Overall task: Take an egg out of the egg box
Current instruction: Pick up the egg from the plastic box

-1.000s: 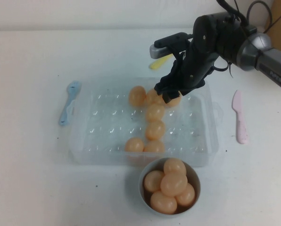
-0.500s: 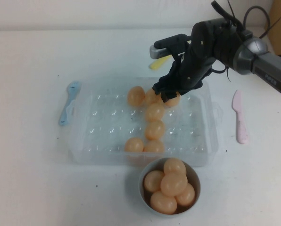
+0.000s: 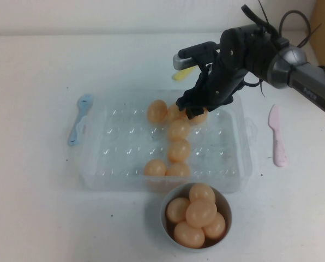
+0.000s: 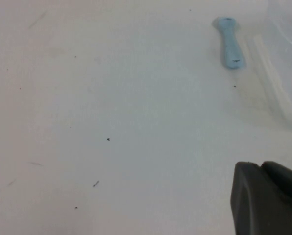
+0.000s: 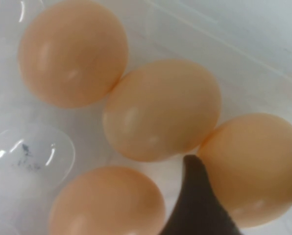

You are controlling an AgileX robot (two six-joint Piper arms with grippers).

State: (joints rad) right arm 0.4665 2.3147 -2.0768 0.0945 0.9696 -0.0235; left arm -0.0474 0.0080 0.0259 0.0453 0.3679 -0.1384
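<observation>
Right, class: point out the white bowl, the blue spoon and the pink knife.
white bowl (image 3: pixel 225 210): high view, right rim.
blue spoon (image 3: pixel 85 102): high view, its rounded head.
pink knife (image 3: pixel 277 135): high view, middle of its length.

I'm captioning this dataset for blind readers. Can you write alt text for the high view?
The right gripper, jaws open, reaches down among peach eggs at the far side of the clear egg box, over one egg. A white bowl of eggs sits nearer the robot, a blue spoon on the box's left, a pink spatula on its right. The left gripper is out of this view.
</observation>
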